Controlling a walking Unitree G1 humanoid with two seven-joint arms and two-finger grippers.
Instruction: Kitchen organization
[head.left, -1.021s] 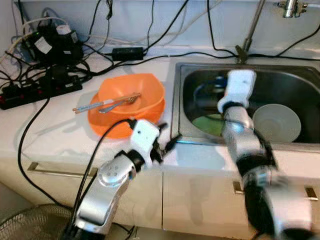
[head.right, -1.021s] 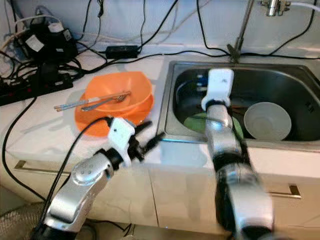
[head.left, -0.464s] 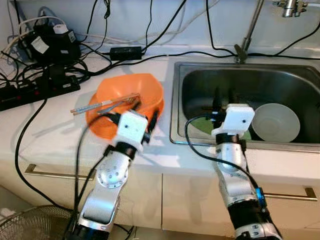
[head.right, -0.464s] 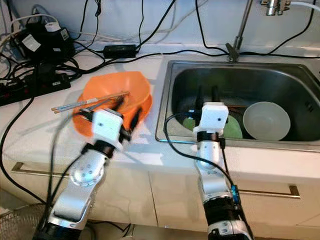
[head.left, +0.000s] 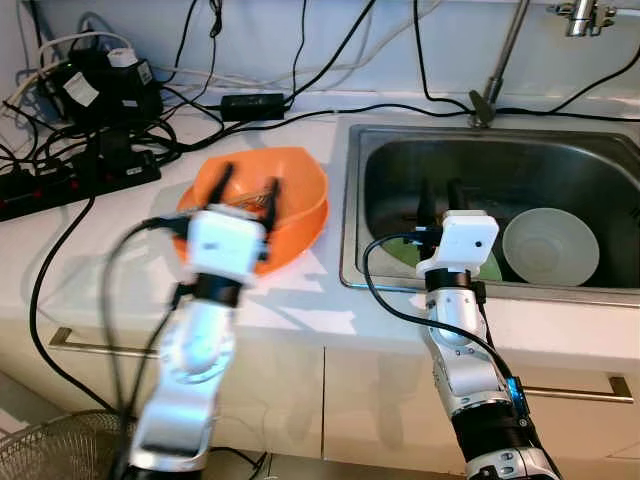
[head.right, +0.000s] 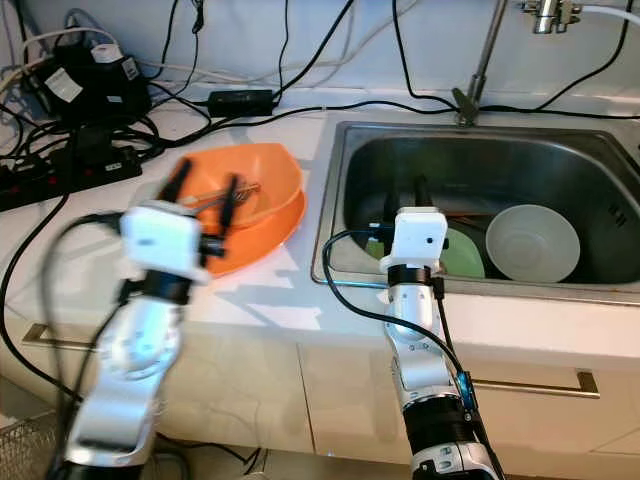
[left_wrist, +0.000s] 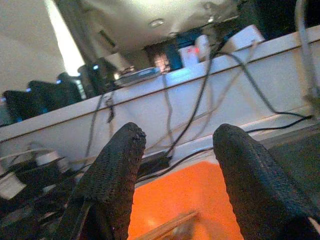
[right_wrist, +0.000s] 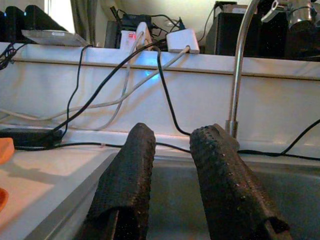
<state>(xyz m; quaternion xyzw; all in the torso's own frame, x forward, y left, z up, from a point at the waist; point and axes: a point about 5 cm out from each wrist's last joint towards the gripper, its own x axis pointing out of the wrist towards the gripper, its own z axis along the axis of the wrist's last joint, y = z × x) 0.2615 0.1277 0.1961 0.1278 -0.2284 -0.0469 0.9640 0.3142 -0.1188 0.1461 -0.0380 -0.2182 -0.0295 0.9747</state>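
Observation:
An orange bowl (head.left: 295, 195) rests on an orange plate (head.right: 262, 238) on the white counter, left of the sink (head.left: 375, 160). Chopsticks and a fork (head.right: 247, 189) lie in the bowl, partly hidden by my left gripper (head.left: 246, 186). That gripper is open, fingers pointing forward and slightly up, just above the bowl's near side; the left wrist view shows its fingers (left_wrist: 117, 170) over the orange bowl (left_wrist: 185, 200). My right gripper (head.left: 438, 198) is open and empty at the sink's near edge. A green plate (head.left: 492, 268) and a pale bowl (head.left: 551, 245) lie in the sink.
Power strips, adapters and tangled black cables (head.left: 90, 150) crowd the counter's back left. The faucet (head.left: 500, 60) rises behind the sink. Drawer handles (head.left: 90, 345) run along the cabinet front, and a wire fan guard (head.left: 45, 450) stands at the lower left.
My left arm has swung left and its gripper now points forward over the bowl's near side. My right arm drew back out of the sink a second ago and has since stayed at the rim.

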